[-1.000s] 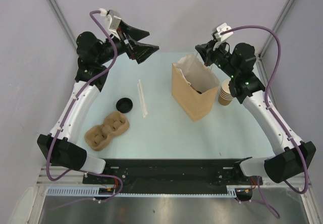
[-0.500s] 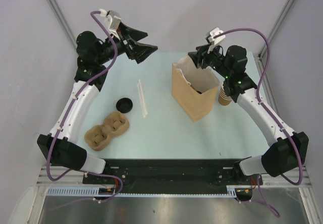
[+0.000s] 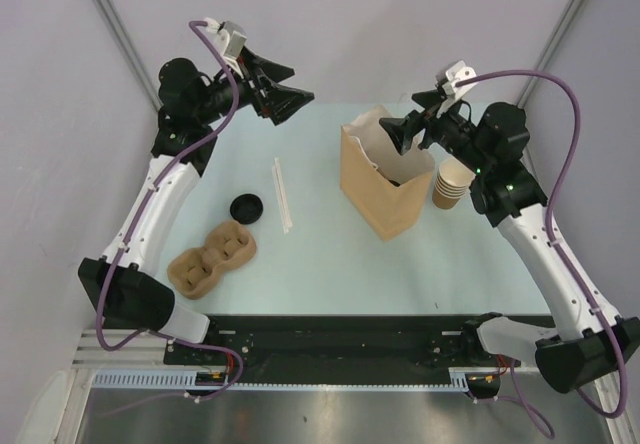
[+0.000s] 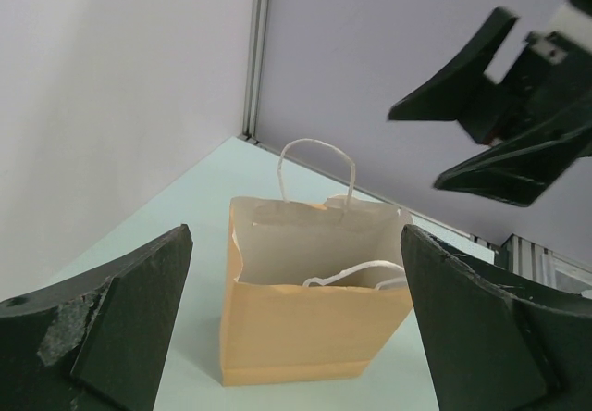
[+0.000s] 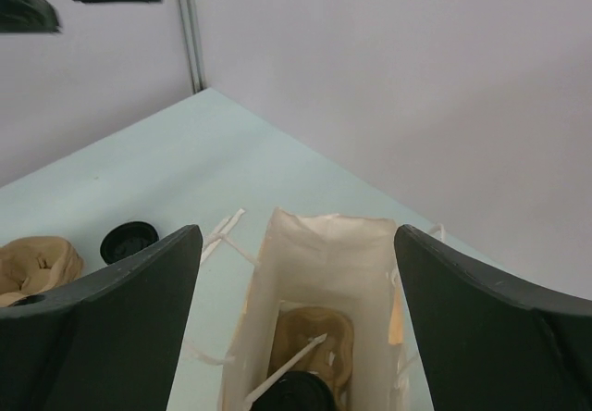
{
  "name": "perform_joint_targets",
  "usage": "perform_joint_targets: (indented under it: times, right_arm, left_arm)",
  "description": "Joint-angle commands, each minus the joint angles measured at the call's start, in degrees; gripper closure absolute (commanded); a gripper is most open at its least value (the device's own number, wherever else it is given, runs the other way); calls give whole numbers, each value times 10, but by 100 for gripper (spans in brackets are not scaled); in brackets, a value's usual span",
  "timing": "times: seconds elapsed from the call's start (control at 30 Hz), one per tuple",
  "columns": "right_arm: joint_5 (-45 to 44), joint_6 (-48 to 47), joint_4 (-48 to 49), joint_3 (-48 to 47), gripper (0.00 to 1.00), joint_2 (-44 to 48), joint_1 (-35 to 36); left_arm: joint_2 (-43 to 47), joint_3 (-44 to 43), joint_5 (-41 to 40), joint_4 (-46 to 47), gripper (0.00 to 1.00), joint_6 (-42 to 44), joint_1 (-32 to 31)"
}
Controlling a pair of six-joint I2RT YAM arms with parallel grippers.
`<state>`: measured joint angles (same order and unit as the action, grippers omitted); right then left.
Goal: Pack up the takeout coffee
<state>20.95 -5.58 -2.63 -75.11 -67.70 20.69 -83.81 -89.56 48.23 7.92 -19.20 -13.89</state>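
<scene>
The brown paper bag (image 3: 378, 186) stands open at the middle right of the table. Looking down into it from the right wrist, I see the takeout coffee's black lid (image 5: 294, 400) low inside the bag (image 5: 326, 244), beside a pulp carrier (image 5: 324, 332) and a white wrapped straw (image 5: 294, 365). My right gripper (image 3: 405, 129) hovers open over the bag's mouth, holding nothing (image 5: 296, 237). My left gripper (image 3: 300, 80) is raised at the back left, open and empty (image 4: 296, 235), facing the bag (image 4: 310, 323) from a distance.
A stack of lidless paper cups (image 3: 450, 182) stands right of the bag. On the left of the table lie a loose black lid (image 3: 246, 207), a pulp cup carrier (image 3: 212, 256) and a white wrapped straw (image 3: 283, 194).
My right gripper has gone from shut to open above the bag, and the right arm has swung a little to the right. The left arm has hardly moved.
</scene>
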Motion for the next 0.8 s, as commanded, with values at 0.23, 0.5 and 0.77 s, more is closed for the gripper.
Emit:
perform_joint_targets:
  times: [0.23,0.5,0.77]
  right_arm:
    - [-57,11,-25,-66,1,10,-21]
    - [-76,33,-148,-131,0,8,-105]
    - [-35,38,-421,-181,0,-2,-202]
  left_arm:
    - [-18,-75,-33,-183,0,86,14]
    - [-70,-199,-80,-412,0,141,40]
    - [-51,-145,-111,-535,1,213,71]
